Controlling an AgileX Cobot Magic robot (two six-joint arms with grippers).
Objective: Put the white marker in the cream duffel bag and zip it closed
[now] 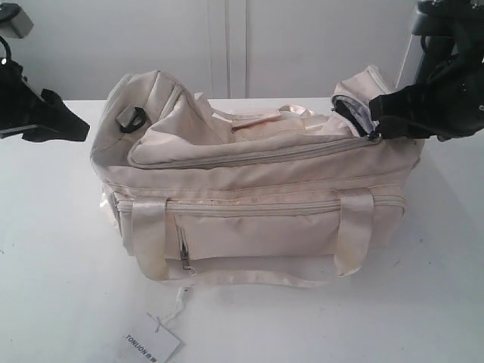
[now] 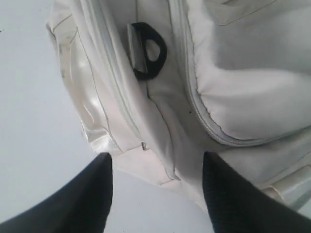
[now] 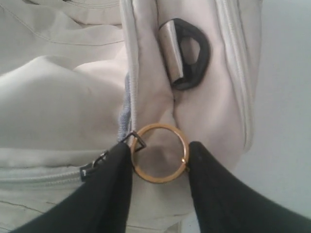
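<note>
Status check, zip stage

- Left gripper (image 2: 158, 161): released, fingers spread with nothing between them. It hung just off the left end of the cream duffel bag (image 1: 249, 234), clear of the fabric in the exterior view and near the black D-ring (image 1: 132, 119) on that end.
- Bag sat upright on the white table (image 1: 60, 287), with the TONIJON paper tag (image 1: 151, 340) lying loose in front of it.
- White marker: not visible in any view, neither on the table nor in either gripper. Judged to be inside the bag, but this could not be confirmed.
- Top zipper flap (image 1: 249, 144): the zip line along the front looked closed from the left end across to the right corner. At the right end a gap of dark lining (image 1: 349, 113) was showing, so the run around that end was not yet zipped.
- Right gripper (image 3: 159, 146): at the right end of the bag, fingers pressed against opposite sides of the gold ring pull (image 3: 158, 126), apparently grasping it.
- Judgement: marker step likely done and zip mostly drawn. What remained was the last curve at the right end, then letting go
</note>
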